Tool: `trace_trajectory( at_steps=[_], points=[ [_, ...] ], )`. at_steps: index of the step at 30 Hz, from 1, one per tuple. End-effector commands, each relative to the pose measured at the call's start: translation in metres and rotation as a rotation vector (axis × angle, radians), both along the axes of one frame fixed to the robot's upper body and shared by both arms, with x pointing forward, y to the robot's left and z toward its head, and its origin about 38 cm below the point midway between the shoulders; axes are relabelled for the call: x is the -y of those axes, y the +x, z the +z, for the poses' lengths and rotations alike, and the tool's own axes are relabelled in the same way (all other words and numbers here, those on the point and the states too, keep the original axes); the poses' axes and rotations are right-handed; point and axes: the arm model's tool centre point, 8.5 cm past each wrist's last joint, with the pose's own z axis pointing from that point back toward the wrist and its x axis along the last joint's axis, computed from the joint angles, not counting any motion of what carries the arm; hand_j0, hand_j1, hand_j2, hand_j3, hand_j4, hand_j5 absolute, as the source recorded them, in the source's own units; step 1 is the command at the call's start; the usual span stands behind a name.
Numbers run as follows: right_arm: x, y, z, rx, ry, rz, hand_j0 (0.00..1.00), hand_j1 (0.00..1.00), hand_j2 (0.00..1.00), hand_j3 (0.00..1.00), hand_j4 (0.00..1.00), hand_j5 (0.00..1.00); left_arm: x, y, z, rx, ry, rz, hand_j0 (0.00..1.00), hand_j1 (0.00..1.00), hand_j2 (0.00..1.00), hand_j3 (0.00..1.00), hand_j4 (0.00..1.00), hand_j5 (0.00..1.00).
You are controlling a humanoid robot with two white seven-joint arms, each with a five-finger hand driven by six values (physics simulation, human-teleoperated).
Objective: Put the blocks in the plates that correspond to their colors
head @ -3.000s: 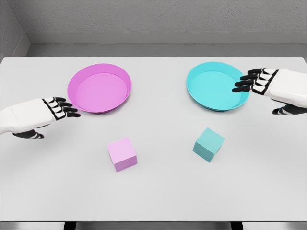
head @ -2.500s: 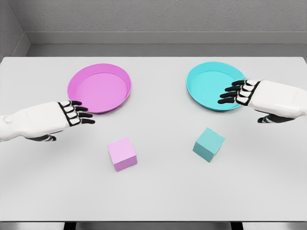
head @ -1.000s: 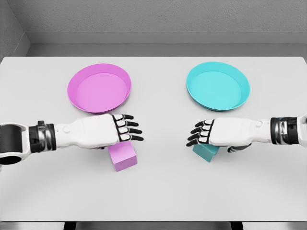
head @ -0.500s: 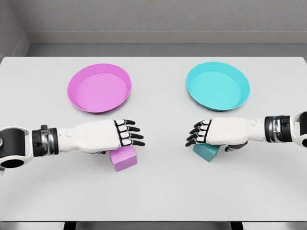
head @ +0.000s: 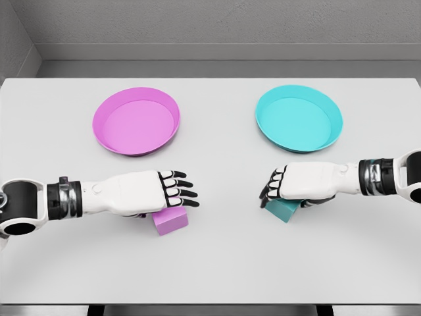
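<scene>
Left hand: the left hand comes in from the left side and lies flat, palm down, over the pink block. Its black fingers are spread out and point to the right. They hold nothing.
Pink block: it sits on the table, right under the left hand. Only its near part peeks out below the fingers. It is not clear whether the palm touches it.
Pink plate: the pink plate is behind the left hand, near it, a bit further up the table. It has no block in it.
Right hand: the right hand comes in from the right side and lies palm down over the teal block. Its fingers bend down at the left side of the block. It is not clear whether they grip it.
Teal block: it sits on the table under the right hand. Only its low left corner shows beneath the fingers.
Teal plate: the teal plate is behind the right hand, near it, further up the table. It has no block in it.
Between the hands: the two hands point at each other, with bare table between them.
</scene>
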Motion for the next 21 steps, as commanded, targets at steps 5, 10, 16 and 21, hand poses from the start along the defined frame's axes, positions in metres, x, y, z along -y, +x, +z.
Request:
trace_trajectory(
  at_steps=[5, 10, 16, 21],
  points=[
    [-0.001, 0.0, 0.001, 0.002, -0.005, 0.006, 0.64, 0.64, 0.64, 0.64, 0.64, 0.64, 0.0, -0.002, -0.002, -0.012, -0.003, 0.0, 1.0, 1.0, 1.0, 1.0, 1.0, 1.0],
    [-0.001, 0.004, 0.01, 0.023, 0.004, 0.006, 0.64, 0.64, 0.64, 0.64, 0.64, 0.64, 0.0, -0.003, -0.005, -0.016, 0.0, 0.001, 1.0, 1.0, 1.0, 1.0, 1.0, 1.0],
    [-0.001, 0.006, 0.015, 0.033, 0.007, 0.003, 0.6, 0.6, 0.6, 0.6, 0.6, 0.6, -0.001, -0.002, -0.008, -0.022, 0.004, 0.007, 1.0, 1.0, 1.0, 1.0, 1.0, 1.0],
    [-0.001, 0.01, 0.021, 0.048, 0.013, 0.002, 0.6, 0.6, 0.6, 0.6, 0.6, 0.6, -0.003, -0.001, -0.009, -0.025, 0.011, 0.012, 0.95, 0.95, 0.95, 0.95, 0.95, 0.95]
  ],
)
